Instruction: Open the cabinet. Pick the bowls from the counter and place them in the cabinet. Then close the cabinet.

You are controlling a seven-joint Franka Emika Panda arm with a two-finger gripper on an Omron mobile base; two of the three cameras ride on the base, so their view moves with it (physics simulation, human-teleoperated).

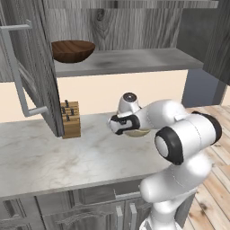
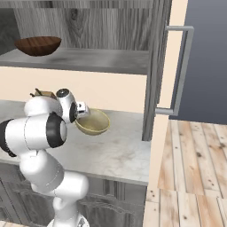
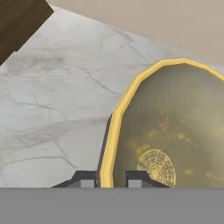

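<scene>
Currently, beige-tan bowl (image 3: 175, 131) seen mouth-up on the marbled desk (image 1: 40, 157), its rim pinched between the narrowed gripper (image 3: 111, 179) fingers, dark wooden bowl (image 2: 37, 45) set upright on the open cabinet (image 1: 130, 60) shelf, knife block (image 1: 70, 119) shown beside the swung-out door, plank floor (image 2: 190, 168) visible to the right.

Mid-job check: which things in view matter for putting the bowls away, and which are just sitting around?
Job:
- cabinet, doors open
- brown bowl, on the cabinet shelf
- tan bowl, rim pinched in the gripper
- counter

Just there:
- knife block, on the counter by the left door
- low cabinets under the counter
</scene>
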